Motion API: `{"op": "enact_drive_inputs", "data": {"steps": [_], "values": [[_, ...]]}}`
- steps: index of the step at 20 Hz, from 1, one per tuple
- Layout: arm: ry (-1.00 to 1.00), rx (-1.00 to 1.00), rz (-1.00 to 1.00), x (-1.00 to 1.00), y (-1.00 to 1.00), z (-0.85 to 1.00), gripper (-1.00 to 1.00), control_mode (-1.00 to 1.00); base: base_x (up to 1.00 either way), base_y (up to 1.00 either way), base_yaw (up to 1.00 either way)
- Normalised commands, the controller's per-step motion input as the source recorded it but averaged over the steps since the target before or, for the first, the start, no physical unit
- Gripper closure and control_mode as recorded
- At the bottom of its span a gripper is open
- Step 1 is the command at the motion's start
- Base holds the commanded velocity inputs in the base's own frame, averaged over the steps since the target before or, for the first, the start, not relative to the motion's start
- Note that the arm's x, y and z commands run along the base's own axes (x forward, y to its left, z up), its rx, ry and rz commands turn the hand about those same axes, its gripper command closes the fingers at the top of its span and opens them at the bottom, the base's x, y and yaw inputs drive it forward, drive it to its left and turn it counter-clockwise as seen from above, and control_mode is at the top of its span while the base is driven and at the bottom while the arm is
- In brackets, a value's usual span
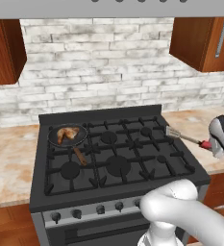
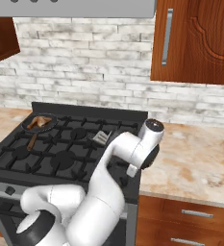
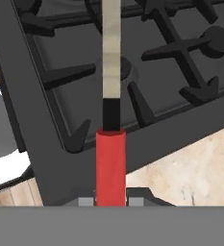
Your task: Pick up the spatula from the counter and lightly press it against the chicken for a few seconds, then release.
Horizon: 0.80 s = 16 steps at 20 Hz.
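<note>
The end effector (image 3: pixel 111 202) was pinched tight on the red handle of the spatula (image 1: pixel 180 135), one finger on either side. The pale blade pointed away over the black grates of the stove (image 1: pixel 132 158). The tool looked to be off the surface (image 1: pixel 10 161) and hanging over the stove's right edge, so the pick-up seemed done and the carry was the step in hand.

The chicken (image 1: pixel 67 134) sat in the small dark pan (image 1: pixel 52 140) on the rear-left burner, well apart from the blade, with the whole cooktop between them.

What did the carry call for? Keeping the blade level and high enough to clear the grate prongs on the way across. It also meant watching the pan's brown handle (image 1: pixel 80 156), which stuck out toward the front and could be clipped.

The blade needed to arrive above the chicken and come down flat on the meat, not edge-first and not on the rim. The touch had to be soft, because the pan sat loose on the grate and a hard push could tip or slide it. With the grip so far back on the handle, the blade could also twist, so a slow descent was the wise call.
</note>
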Motion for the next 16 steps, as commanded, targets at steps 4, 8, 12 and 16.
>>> {"op": "enact_drive_inputs", "data": {"steps": [4,8,12,16], "values": [[0.12,0.00,0.07,0.18,0.56,0.30,1.00,-1.00,0.00,0.00,0.00],[0.12,0.00,0.11,0.13,0.55,0.01,1.00,-1.00,0.00,0.00,0.00],[0.16,-0.05,0.02,0.34,0.86,0.00,1.00,-1.00,0.00,0.00,0.00],[0.18,-0.09,0.00,0.40,0.78,0.00,1.00,-1.00,0.00,0.00,0.00]]}}
